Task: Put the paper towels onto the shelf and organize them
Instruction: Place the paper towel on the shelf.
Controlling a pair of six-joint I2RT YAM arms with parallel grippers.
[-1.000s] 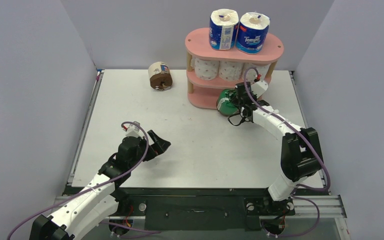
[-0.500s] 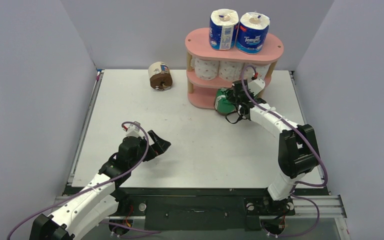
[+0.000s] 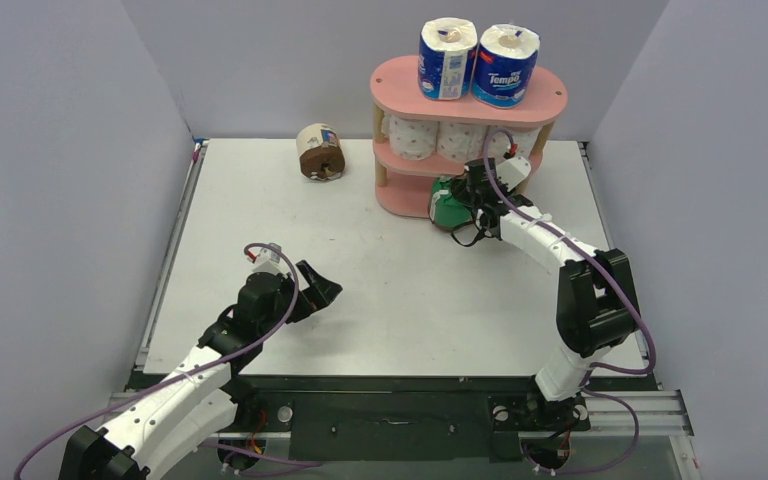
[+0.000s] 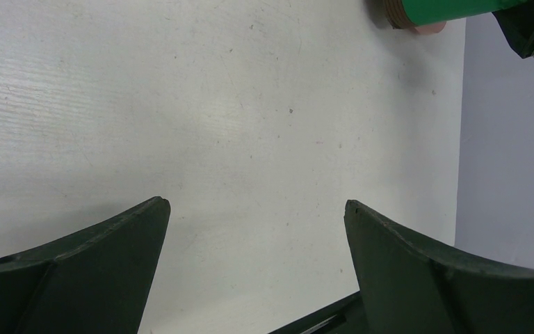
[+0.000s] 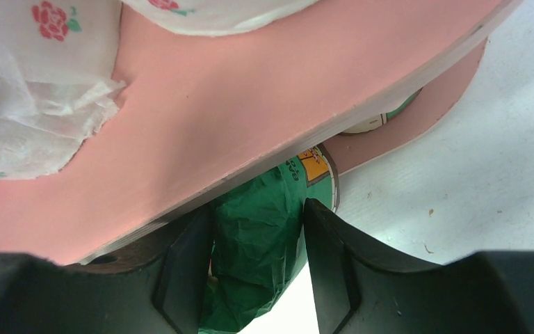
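Observation:
The pink shelf [image 3: 400, 80] stands at the back right. Two blue-white paper towels [image 3: 447, 58] [image 3: 505, 65] stand on its top board. White dotted ones [image 3: 412, 137] lie on the middle tier. A green-wrapped roll [image 3: 449, 208] lies at the bottom tier's front edge. My right gripper [image 3: 465, 200] is partly open around it under the middle board [image 5: 250, 118]; the green wrap [image 5: 264, 236] fills the gap between both fingers. A cream-wrapped brown roll [image 3: 320, 152] lies on the table left of the shelf. My left gripper [image 3: 328, 290] hangs open and holds nothing.
The end of another roll [image 5: 374, 124] shows deeper on the bottom board [image 5: 431, 118]. Grey walls close in the white table [image 3: 260, 220] on three sides. The left wrist view shows bare tabletop [image 4: 215, 104] between its fingers, with the green roll [image 4: 452, 8] far ahead.
My right gripper has pushed the green roll a little further up and in under the shelf's middle board, and its fingers look slightly wider. The left arm has not moved.

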